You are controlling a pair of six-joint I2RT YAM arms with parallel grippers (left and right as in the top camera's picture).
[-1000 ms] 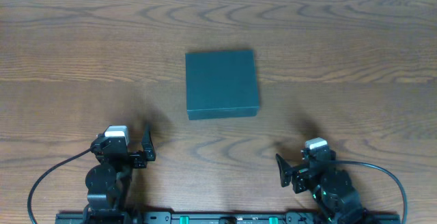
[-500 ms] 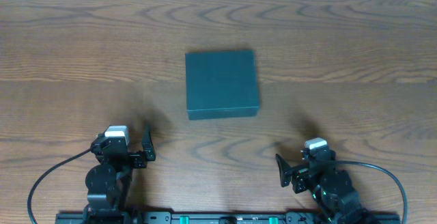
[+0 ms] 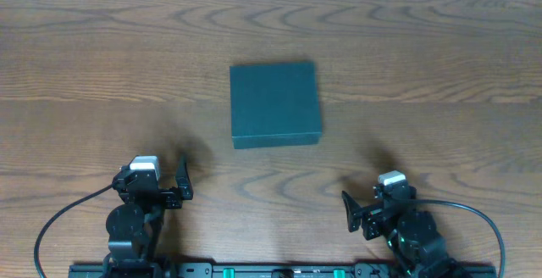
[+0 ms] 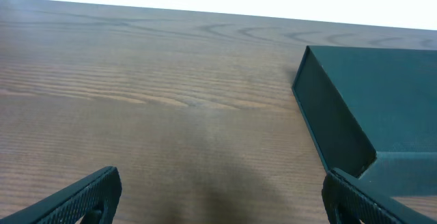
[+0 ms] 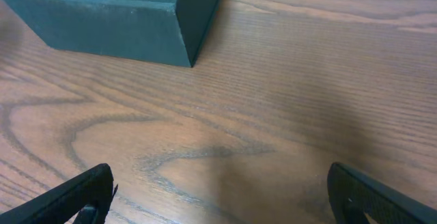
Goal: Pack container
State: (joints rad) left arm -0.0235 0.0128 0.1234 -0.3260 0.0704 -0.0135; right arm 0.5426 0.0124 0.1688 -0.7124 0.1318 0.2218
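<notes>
Lying across the whole view, a brown wood-grain desk (image 3: 440,58) carries one dark, matte, roughly square container (image 3: 275,104). The container is closed, its flat top facing up and its low side walls showing. On the robot's side of the container and off to its left, the left tool (image 4: 222,200) sits low over the wood, its jaws spread wide and gripping nothing. On the robot's side of the container and off to its right, the right tool (image 5: 225,197) is likewise released and empty. Both tools are well apart from the container.
</notes>
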